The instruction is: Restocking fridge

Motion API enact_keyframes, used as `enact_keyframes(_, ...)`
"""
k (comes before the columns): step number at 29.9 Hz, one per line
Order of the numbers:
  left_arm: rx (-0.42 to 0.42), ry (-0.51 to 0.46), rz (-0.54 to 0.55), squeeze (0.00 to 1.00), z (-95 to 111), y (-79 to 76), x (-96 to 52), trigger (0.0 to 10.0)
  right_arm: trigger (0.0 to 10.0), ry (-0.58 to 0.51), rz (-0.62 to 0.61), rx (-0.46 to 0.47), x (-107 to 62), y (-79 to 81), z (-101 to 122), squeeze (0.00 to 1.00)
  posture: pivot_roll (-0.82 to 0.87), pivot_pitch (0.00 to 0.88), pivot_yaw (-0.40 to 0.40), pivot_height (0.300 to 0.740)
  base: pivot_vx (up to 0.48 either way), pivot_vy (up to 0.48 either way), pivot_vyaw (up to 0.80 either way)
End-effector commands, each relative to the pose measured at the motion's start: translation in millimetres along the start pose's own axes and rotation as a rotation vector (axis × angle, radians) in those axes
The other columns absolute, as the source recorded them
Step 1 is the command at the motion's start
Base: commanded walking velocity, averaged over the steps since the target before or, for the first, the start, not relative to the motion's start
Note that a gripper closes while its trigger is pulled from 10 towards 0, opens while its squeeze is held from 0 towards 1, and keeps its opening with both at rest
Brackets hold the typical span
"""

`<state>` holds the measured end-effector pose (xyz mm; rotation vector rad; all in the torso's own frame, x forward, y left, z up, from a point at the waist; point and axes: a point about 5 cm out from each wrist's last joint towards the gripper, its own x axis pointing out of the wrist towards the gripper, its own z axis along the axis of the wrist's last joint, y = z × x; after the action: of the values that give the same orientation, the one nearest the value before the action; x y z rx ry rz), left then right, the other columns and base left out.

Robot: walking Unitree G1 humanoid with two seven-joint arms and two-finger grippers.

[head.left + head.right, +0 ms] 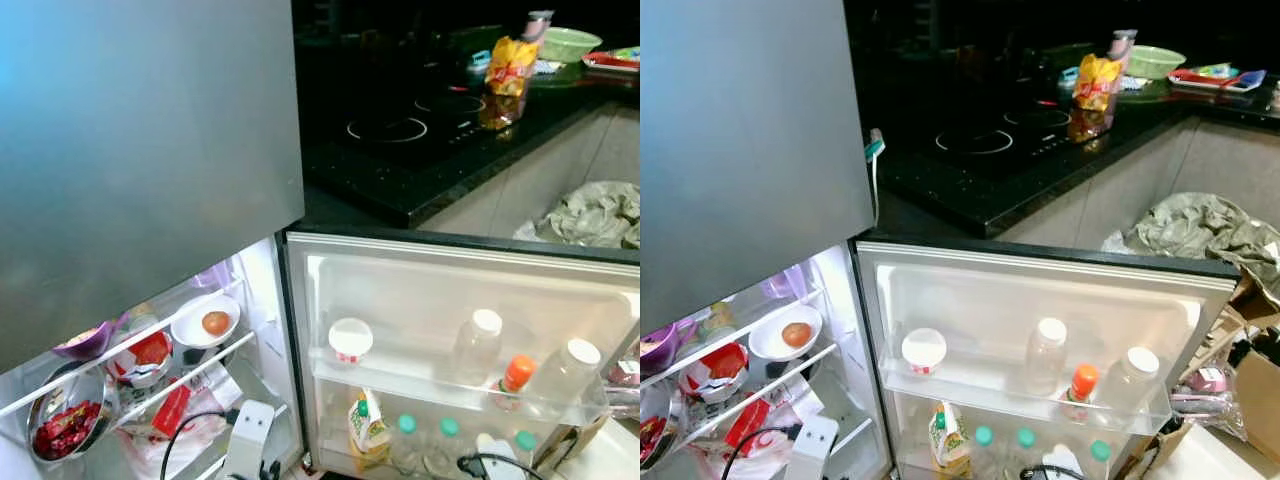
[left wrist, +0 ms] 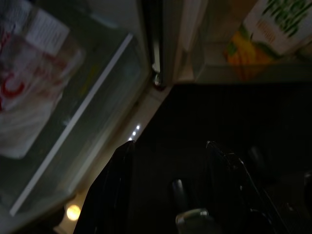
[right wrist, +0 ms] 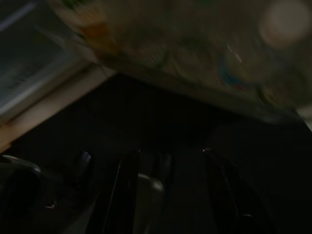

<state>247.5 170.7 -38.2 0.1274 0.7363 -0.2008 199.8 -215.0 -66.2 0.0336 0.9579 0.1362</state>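
Dark, blurred bottles (image 3: 204, 53) beyond right gripper (image 3: 165, 161) fingers.

fridge (image 1: 150, 150) | grey, lower door (image 1: 440, 300) swung open | door shelf bottles (image 1: 478, 345) upright

I see the open fridge (image 1: 150, 150) on my left, a bowl holding a tomato (image 1: 215, 322) on its glass shelf. To its right, the door shelf (image 1: 450, 385) carries a cup (image 1: 350, 340) and bottles (image 1: 478, 345); the cooktop (image 1: 400, 125) lies behind.
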Motion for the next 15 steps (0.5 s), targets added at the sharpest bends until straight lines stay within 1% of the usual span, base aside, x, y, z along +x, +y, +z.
enact_keyframes(1, -0.028, 0.048, 0.022, 0.0, -17, 4.8, -4.2, 10.0, 10.0, 0.045, -0.005, -0.022, -1.0, 1.2, -13, 0.0, -0.07, 0.057, 0.033, 0.74, 0.0, 0.0, 0.0)
enact_keyframes(3, -0.039, 0.055, 0.021, 0.0, -22, 5.0, -5.3, 10.0, 10.0, 0.058, -0.001, -0.05, -1.3, 2.1, -18, 0.0, -0.07, 0.054, 0.031, 0.74, 0.0, 0.0, 0.0)
enact_keyframes(6, -0.048, 0.056, 0.02, 0.0, -26, 4.9, -5.8, 10.0, 10.0, 0.052, -0.029, -0.069, -1.0, 0.5, -19, 0.0, -0.07, 0.046, 0.015, 0.74, 0.0, 0.0, 0.0)
enact_keyframes(7, -0.057, 0.059, 0.028, 0.0, -27, 5.3, -5.6, 10.0, 10.0, 0.043, -0.035, -0.084, -0.4, 0.2, -16, 0.0, -0.06, 0.023, -0.003, 0.74, 0.0, 0.0, 0.0)
enact_keyframes(10, -0.064, 0.063, 0.038, 0.0, -28, 5.7, -5.3, 10.0, 10.0, 0.031, -0.039, -0.096, 0.1, -0.1, -13, 0.0, -0.05, 0.006, -0.009, 0.74, 0.0, 0.0, 0.0)
enact_keyframes(11, -0.064, 0.069, 0.049, 0.0, -27, 6.3, -4.5, 10.0, 10.0, 0.017, -0.046, -0.102, 0.8, -0.6, -8, 0.0, -0.04, 0.0, -0.02, 0.74, 0.0, 0.0, 0.0)
enact_keyframes(13, -0.085, 0.063, 0.07, 0.0, -22, 8.2, -2.5, 10.0, 10.0, -0.016, -0.06, -0.074, 2.3, -1.2, 3, 0.0, -0.03, 0.0, -0.02, 0.74, 0.0, 0.0, 0.0)
enact_keyframes(15, -0.085, 0.063, 0.07, 0.0, -22, 8.2, -2.5, 10.0, 10.0, -0.016, -0.06, -0.074, 2.3, -1.2, 3, 0.0, -0.03, 0.0, -0.02, 0.74, 0.0, 0.0, 0.0)
